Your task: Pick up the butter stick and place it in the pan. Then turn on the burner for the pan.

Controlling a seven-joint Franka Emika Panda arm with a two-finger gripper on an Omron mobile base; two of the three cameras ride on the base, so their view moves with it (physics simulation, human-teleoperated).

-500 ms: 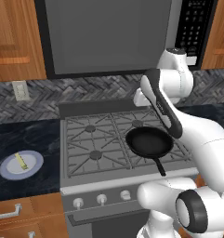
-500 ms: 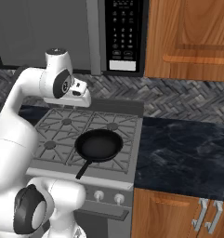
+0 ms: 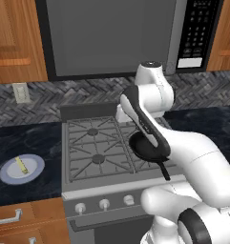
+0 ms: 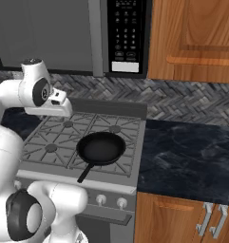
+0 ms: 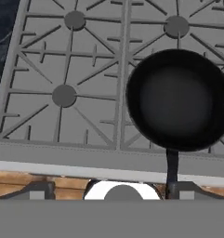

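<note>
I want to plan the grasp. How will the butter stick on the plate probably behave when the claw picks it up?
The butter stick looks thin and small, so it is probably light. It lies flat on the smooth plate, so it may slide if pushed sideways. Being a flat-sided bar, it seems unlikely to roll.

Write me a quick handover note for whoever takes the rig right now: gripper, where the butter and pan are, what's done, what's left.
Gripper: open, empty, looking down on the stove from above.
Butter stick: on the blue-rimmed plate, on the dark counter left of the stove. Not picked yet.
Pan: empty, on the front right burner, handle toward the front edge.
Knobs: on the stove's front panel; no flame visible.
Done: nothing yet.
Left: fetch the butter, drop it in the pan, turn on the pan's burner.
</note>
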